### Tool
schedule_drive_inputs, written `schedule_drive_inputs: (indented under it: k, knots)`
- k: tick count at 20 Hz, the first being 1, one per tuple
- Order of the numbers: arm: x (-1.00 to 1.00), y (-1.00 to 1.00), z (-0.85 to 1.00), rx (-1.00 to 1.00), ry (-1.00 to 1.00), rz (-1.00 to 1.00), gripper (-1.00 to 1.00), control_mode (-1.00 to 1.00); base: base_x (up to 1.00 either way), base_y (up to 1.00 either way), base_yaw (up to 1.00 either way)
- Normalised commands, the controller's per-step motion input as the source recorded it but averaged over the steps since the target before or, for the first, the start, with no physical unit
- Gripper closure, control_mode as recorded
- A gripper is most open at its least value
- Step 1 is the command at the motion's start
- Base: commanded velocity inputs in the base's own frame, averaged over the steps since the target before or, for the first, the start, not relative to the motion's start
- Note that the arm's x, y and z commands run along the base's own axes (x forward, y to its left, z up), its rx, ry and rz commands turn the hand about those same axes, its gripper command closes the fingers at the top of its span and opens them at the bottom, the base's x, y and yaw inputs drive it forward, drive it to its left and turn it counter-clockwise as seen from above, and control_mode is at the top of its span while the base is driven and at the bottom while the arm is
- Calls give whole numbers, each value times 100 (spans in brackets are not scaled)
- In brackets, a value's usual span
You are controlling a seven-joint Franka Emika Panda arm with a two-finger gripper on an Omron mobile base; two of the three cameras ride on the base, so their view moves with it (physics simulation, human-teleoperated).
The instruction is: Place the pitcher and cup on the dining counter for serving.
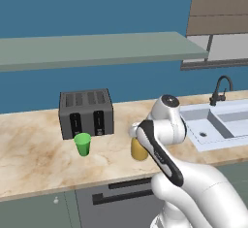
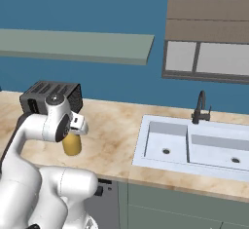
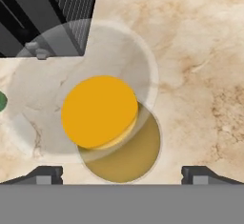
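While our two-finger gripper (image 3: 122, 174) hangs above the clear bottle-shaped pitcher of orange-yellow liquid (image 3: 102, 116), jaws fully spread and empty, we note the pitcher stands on the beige marbled counter (image 1: 34, 154) near the dark toaster (image 1: 86, 111). We judge: centre over the neck, descend straight, then close.

The pitcher (image 3: 102, 116), seen from directly above, occupies the frame centre, its orange-yellow contents visible. The gripper (image 3: 122, 174) fingertips stand wide apart at the bottom edge. The toaster (image 3: 45, 13) occupies the upper left on the marbled counter (image 3: 200, 61).
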Motion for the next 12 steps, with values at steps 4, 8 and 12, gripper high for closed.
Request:
schedule_drive_inputs:
  k: [4,8,12]
  knots:
    - [2,0,0,0,0,0,-100,-100,0,0,0]
    - [0,5,0,0,-5,0,-100,-100,0,0,0]
    - [7,12,0,0,-3,0,-100,-100,0,0,0]
